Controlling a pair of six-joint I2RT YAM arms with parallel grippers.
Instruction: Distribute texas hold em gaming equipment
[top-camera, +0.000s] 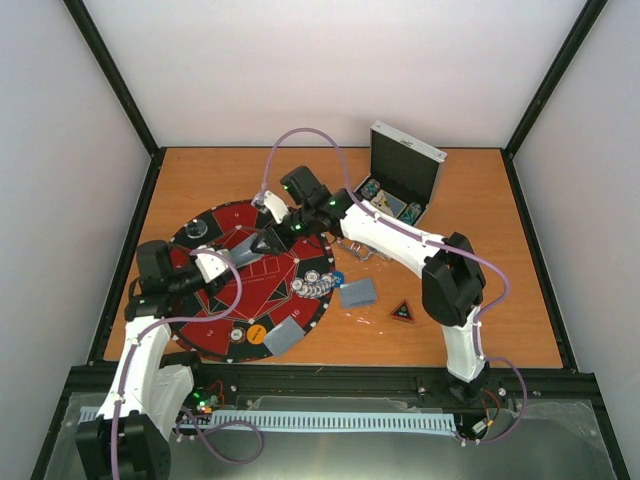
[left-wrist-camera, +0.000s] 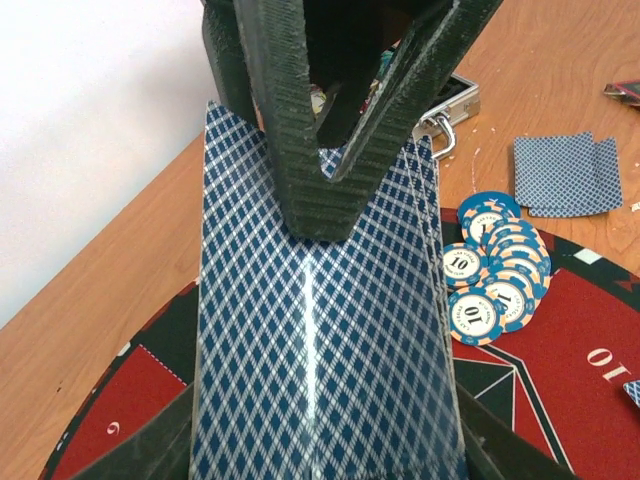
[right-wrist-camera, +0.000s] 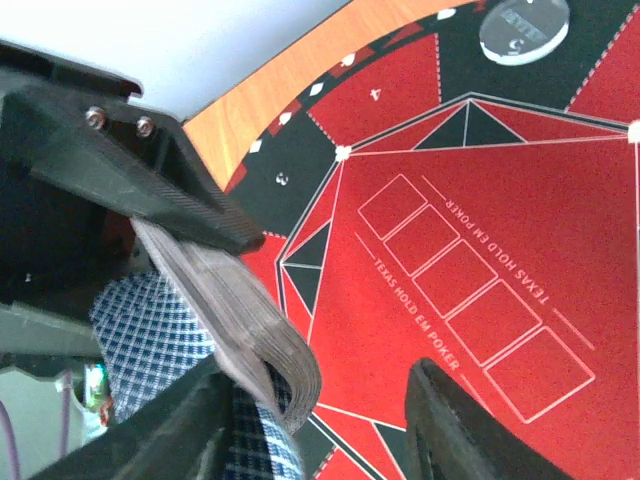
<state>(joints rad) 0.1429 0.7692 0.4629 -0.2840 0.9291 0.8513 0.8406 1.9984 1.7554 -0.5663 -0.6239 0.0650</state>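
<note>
Cards (left-wrist-camera: 320, 350) we hold stacked above the middle of the mat (top-camera: 270, 285), clamped in the left gripper (left-wrist-camera: 320, 460), so the right gripper (right-wrist-camera: 328, 425) can take one. Its jaws stand apart around their free end and are, we judge, not yet pinching.

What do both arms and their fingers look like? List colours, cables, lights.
Both the left arm and the right arm have white links joined by bulky black joint housings. A lilac cable loops loosely along each. Small green lights glow on the right arm's black wrist section. The fingers are black and wedge-shaped, with fine layered ridges.
</note>
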